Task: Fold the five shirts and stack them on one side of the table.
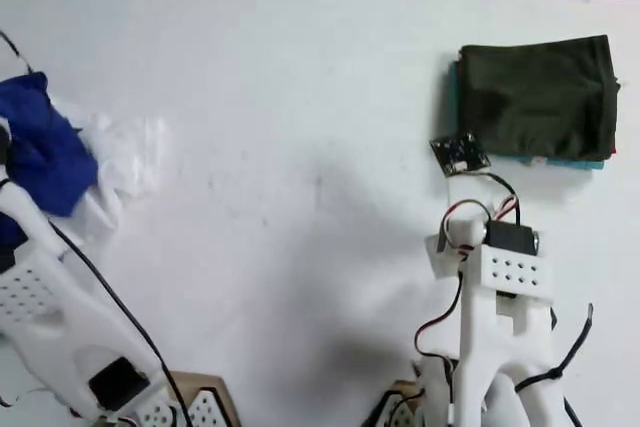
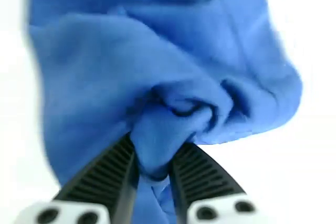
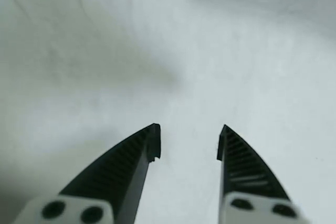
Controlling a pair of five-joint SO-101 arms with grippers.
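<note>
At the left edge of the white table (image 1: 300, 77), the left gripper (image 2: 153, 167) is pinched tight on a fold of the soft, bright blue shirt (image 2: 157, 72). The shirt is bunched up, not flat. It sits partly on a crumpled white shirt (image 1: 125, 152) that lies just beside it.

I think the step now is picking up the blue shirt to fold it. The next move likely needs the shirt carried to the bare middle of the table and laid out flat. It is floppy and may stay lumpy, so a second grip on another edge would help.

Further right, the right gripper (image 3: 189, 141) hangs over bare table with its jaws spread apart and nothing between them. It is well apart from the blue shirt.

At the far right lies the pile: a dark green folded shirt (image 1: 535, 97) on top of a teal folded shirt (image 1: 560, 161). I cannot tell if more lie under them.
</note>
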